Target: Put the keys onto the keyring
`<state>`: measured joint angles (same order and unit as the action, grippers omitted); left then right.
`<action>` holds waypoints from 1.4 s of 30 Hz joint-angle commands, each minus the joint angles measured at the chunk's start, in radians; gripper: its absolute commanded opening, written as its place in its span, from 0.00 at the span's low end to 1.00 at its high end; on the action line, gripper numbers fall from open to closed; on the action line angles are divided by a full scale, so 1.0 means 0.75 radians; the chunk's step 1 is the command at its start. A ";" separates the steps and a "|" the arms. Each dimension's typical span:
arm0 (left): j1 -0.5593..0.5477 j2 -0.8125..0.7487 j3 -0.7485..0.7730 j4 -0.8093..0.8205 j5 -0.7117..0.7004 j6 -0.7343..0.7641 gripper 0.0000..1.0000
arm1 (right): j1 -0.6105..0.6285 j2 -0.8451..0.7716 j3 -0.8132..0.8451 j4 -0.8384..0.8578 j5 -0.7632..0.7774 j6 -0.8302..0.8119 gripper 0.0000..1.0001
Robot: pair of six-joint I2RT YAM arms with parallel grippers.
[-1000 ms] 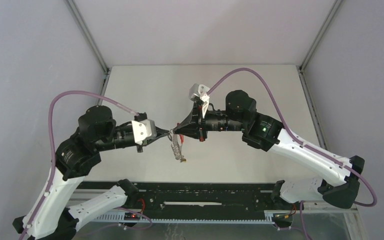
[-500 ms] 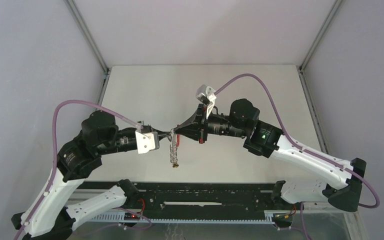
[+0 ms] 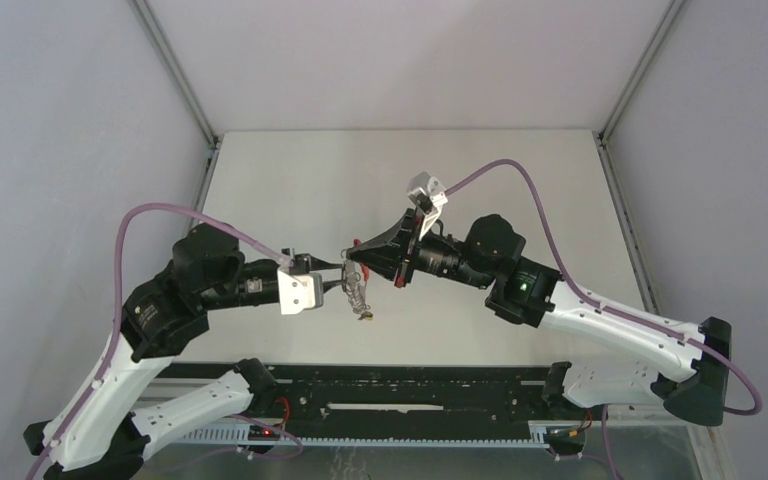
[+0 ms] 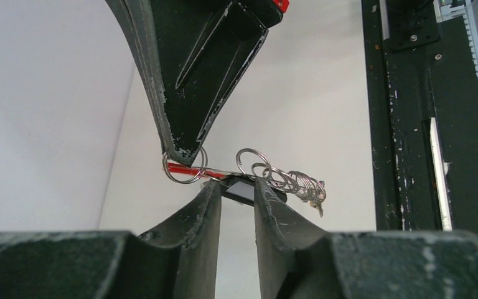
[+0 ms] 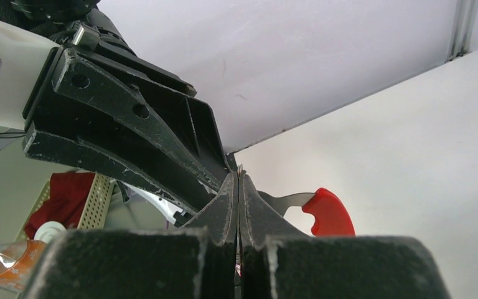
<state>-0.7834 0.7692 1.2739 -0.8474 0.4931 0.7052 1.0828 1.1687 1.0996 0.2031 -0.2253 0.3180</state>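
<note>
Both grippers meet above the middle of the table (image 3: 520, 180). My left gripper (image 3: 344, 283) is slightly open at the black plastic tag (image 4: 239, 190) of a key. The keyring's red band (image 4: 182, 168) and its bunch of silver wire rings (image 4: 294, 182) lie just past my left fingertips. My right gripper (image 3: 353, 257) is shut on a wire ring at the red band's end; its fingers (image 4: 183, 146) reach in from the right. In the right wrist view the shut gripper (image 5: 238, 177) pinches thin metal, with the red band (image 5: 328, 212) beside it. A small yellowish piece (image 3: 365, 318) hangs at the bunch's lower end.
A black rail (image 3: 410, 385) runs along the near table edge between the arm bases. Grey walls and metal frame posts close in the table on three sides. A bottle of orange liquid (image 5: 12, 258) and a red cloth (image 5: 62, 199) lie off the table.
The left gripper has moved a little nearer and its wrist has turned. The right gripper has moved slightly and its wrist has turned. The hanging bunch of rings has swung and hangs shorter.
</note>
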 commanded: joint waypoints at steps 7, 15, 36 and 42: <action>-0.015 -0.040 0.042 -0.022 -0.037 -0.045 0.42 | 0.007 -0.132 -0.108 0.314 0.059 -0.018 0.00; -0.001 -0.036 0.150 0.059 -0.078 -0.374 0.65 | -0.014 -0.193 -0.165 0.328 -0.183 -0.176 0.00; 0.135 0.106 0.183 0.118 0.497 -0.742 0.45 | -0.004 -0.184 -0.163 0.365 -0.401 -0.293 0.00; 0.135 0.105 0.150 0.144 0.497 -0.743 0.34 | -0.004 -0.176 -0.163 0.377 -0.411 -0.292 0.00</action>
<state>-0.6884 0.8501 1.4029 -0.7776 0.8452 0.1715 1.0760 1.0378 0.9676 0.4133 -0.5220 0.1131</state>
